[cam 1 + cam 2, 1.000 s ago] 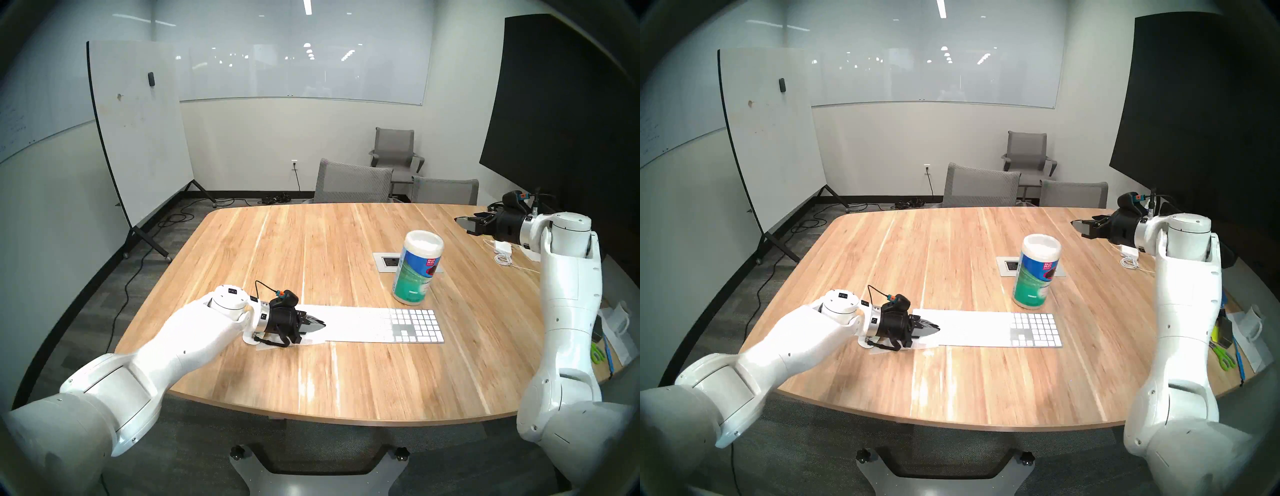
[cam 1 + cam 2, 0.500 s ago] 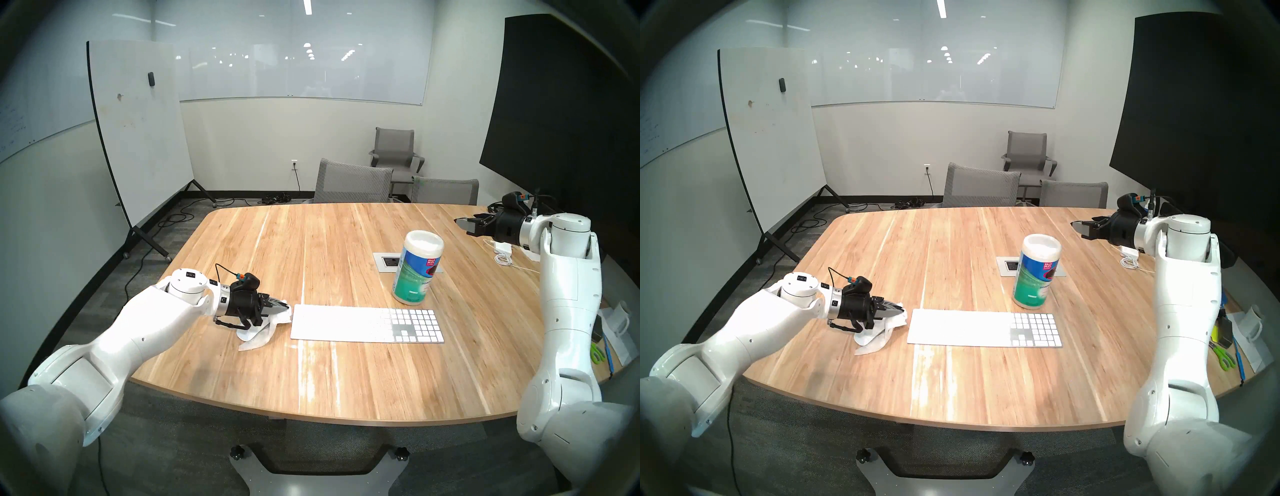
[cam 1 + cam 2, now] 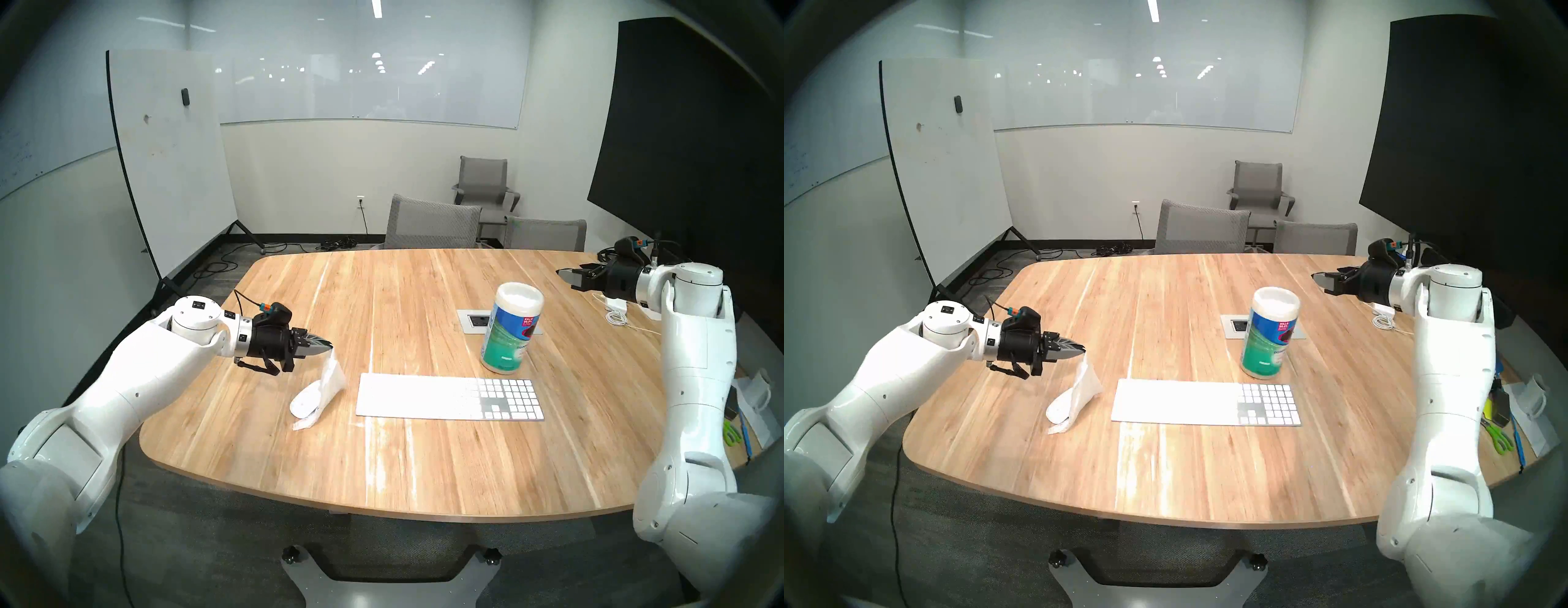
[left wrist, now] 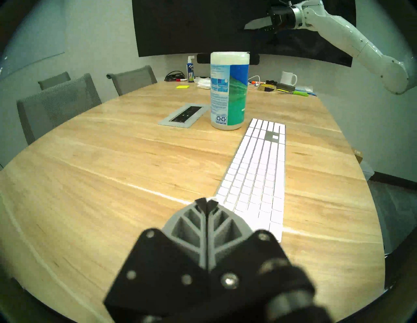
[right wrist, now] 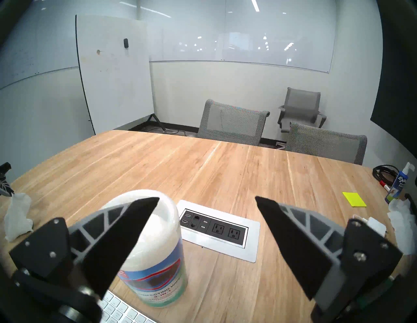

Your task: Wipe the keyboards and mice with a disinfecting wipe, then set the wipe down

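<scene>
The white keyboard (image 3: 449,399) (image 3: 1204,401) (image 4: 257,180) lies flat near the table's front, bare. Just left of it sits the white mouse (image 3: 303,402) (image 3: 1059,409). My left gripper (image 3: 326,343) (image 3: 1081,350) (image 4: 206,203) hovers above and behind the mouse, shut on the top corner of the disinfecting wipe (image 3: 331,375) (image 3: 1086,382) (image 5: 18,216). The wipe hangs down along the mouse's right side, and its lower end rests on the table. My right gripper (image 3: 570,278) (image 3: 1320,283) (image 5: 206,200) hangs open and empty over the far right of the table.
A blue-green wipes canister (image 3: 511,327) (image 4: 228,90) (image 5: 153,236) stands behind the keyboard's right end, beside a power outlet panel (image 3: 477,320) (image 5: 218,230). A white adapter with cable (image 3: 615,308), a mug and scissors (image 3: 732,435) lie along the right edge. Grey chairs (image 3: 432,223) line the far side.
My left gripper has pulled left off the keyboard's left end and risen, lifting the wipe. The mouse, hidden before, now shows. The right arm has not moved.
</scene>
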